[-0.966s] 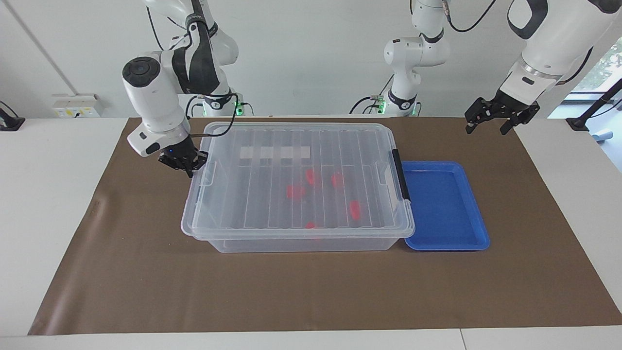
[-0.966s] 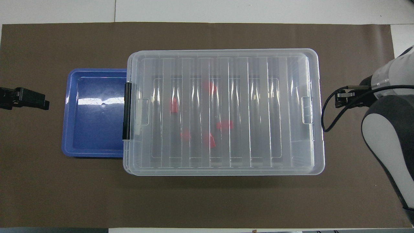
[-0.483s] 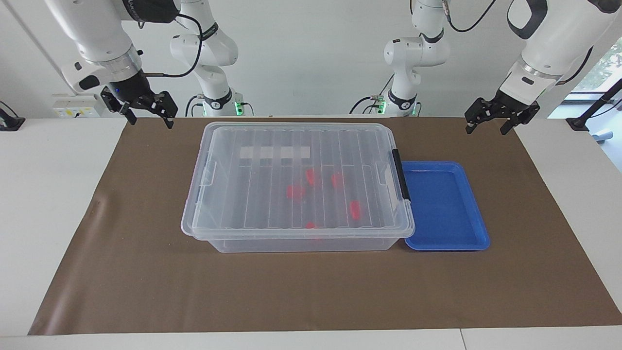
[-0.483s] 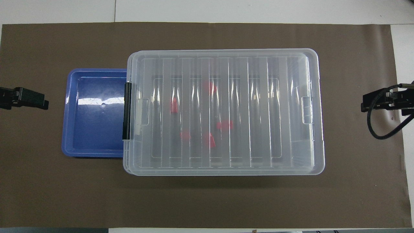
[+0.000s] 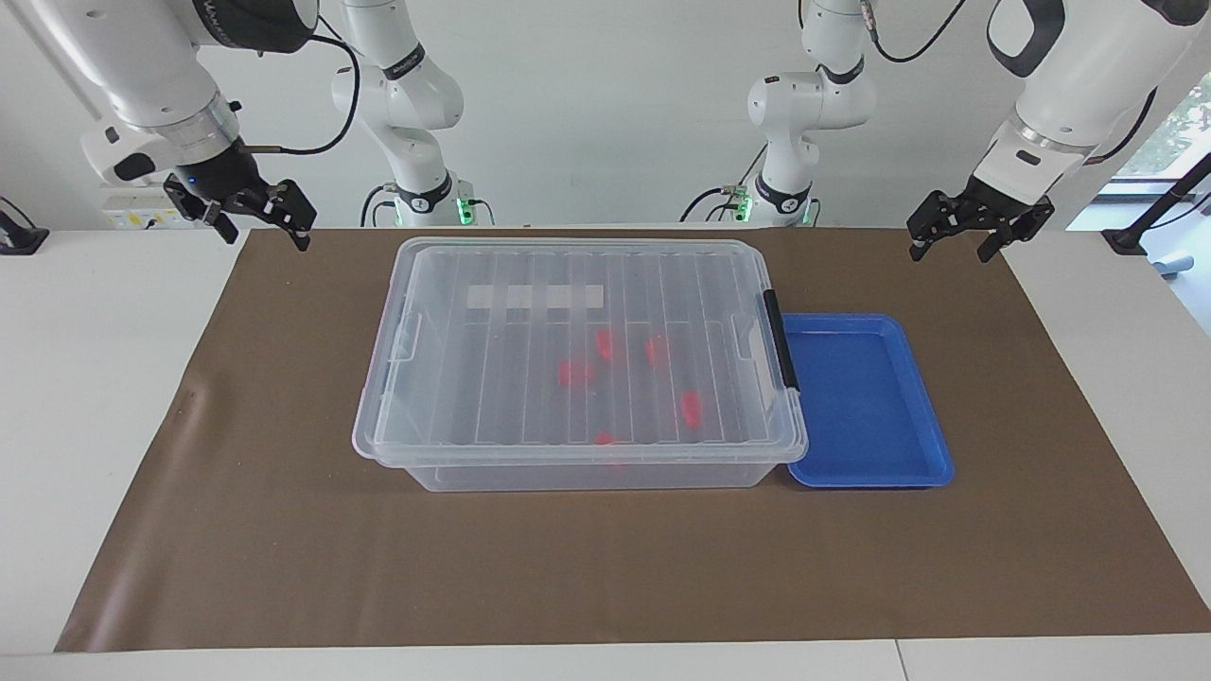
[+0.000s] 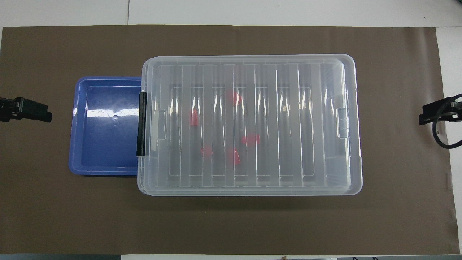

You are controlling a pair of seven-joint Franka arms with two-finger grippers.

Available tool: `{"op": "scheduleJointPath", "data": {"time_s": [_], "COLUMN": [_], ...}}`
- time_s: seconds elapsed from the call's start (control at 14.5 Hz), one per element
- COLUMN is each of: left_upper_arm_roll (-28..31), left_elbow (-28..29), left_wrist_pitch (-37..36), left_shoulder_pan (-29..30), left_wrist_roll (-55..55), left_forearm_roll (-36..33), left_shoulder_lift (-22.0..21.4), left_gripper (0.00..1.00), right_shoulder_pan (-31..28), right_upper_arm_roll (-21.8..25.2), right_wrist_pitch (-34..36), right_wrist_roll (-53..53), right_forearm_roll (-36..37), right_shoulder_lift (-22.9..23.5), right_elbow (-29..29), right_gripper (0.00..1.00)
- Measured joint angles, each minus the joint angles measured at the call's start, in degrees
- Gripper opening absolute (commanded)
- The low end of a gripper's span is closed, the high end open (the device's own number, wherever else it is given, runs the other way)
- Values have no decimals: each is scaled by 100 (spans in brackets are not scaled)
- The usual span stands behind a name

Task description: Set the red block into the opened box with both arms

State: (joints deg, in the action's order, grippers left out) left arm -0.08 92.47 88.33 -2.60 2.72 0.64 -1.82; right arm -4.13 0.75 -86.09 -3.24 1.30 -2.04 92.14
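The clear box stands mid-table with its ribbed lid lying shut on it and a black latch bar at the left arm's end. Several red blocks show through the lid, among them one and another. My right gripper hangs open and empty over the mat's edge at the right arm's end, apart from the box. My left gripper waits open and empty over the mat's edge at the left arm's end.
A shallow blue tray with nothing in it lies against the box's latch end. A brown mat covers the table. Two slimmer white arms stand at the robots' edge of the table.
My right gripper has let go at the box's end without the latch, opened, and pulled up and away toward its own end of the table. The left arm has stayed put.
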Motion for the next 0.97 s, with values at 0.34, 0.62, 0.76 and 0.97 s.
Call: {"op": "scheduleJointPath", "data": {"time_s": [0.34, 0.62, 0.76, 0.97], "left_upper_arm_roll": [0, -5, -9, -19], "left_elbow": [0, 0, 0, 0], "left_wrist_pitch": [0, 0, -1, -1], "left_shoulder_pan": [0, 0, 0, -2], "left_wrist_roll": [0, 0, 0, 0], "left_forearm_roll": [-1, -1, -1, -1], "left_shoulder_lift": [0, 0, 0, 0], "left_gripper": [100, 100, 100, 100], "right_shoulder_pan": [87, 104, 106, 105], "right_upper_arm_roll": [68, -82, -110, -110], "right_wrist_pitch": [-164, -181, -181, -181], "right_wrist_roll": [6, 6, 6, 6], "right_forearm_roll": [-2, -12, -12, -12], "right_shoulder_lift": [37, 36, 36, 36], "right_elbow": [84, 84, 84, 84], "right_gripper": [100, 100, 100, 100]}}
